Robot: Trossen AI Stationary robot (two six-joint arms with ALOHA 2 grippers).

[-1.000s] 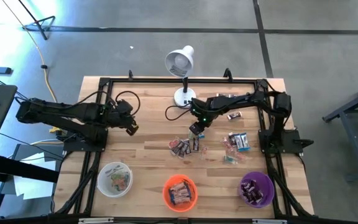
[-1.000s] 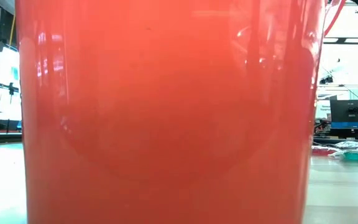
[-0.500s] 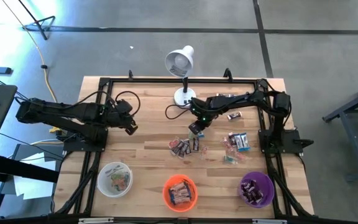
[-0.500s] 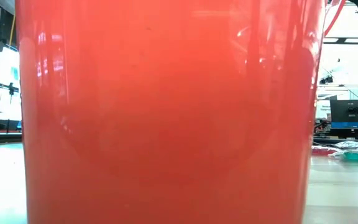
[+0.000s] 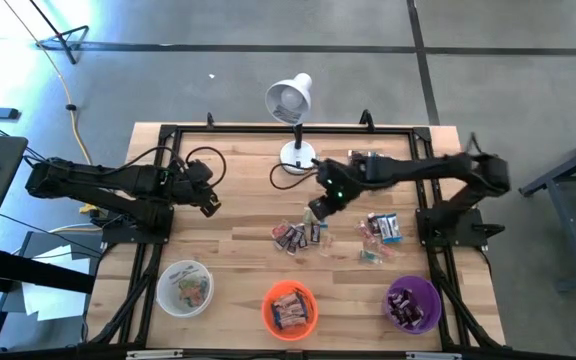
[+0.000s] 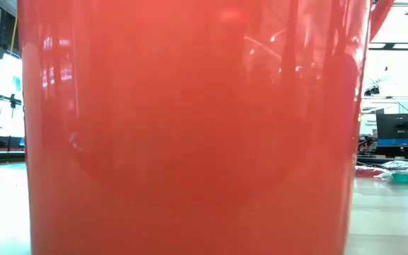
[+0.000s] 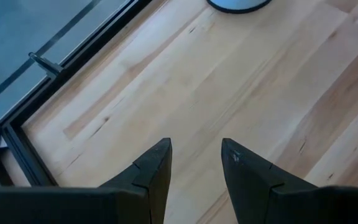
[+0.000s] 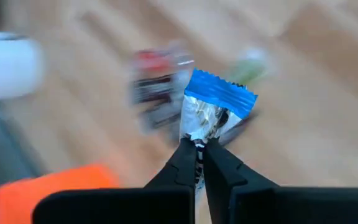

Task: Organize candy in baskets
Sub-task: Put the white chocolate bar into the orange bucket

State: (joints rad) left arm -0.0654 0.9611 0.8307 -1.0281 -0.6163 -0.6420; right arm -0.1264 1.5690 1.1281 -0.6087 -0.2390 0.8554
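Left arm: reaches in from the left edge, lying low and nearly level over the tabletop's left rear part.
Left pincer: fingers parted with a clear gap, nothing between them, tips angled down toward the wood.
Right arm: stretched from the right side toward the middle, elbow raised.
Right pincer: fingers pressed together, gripping the edge of a blue-and-silver candy.

Low view mostly blocked by the orange basket; blurred candies in right wrist view.
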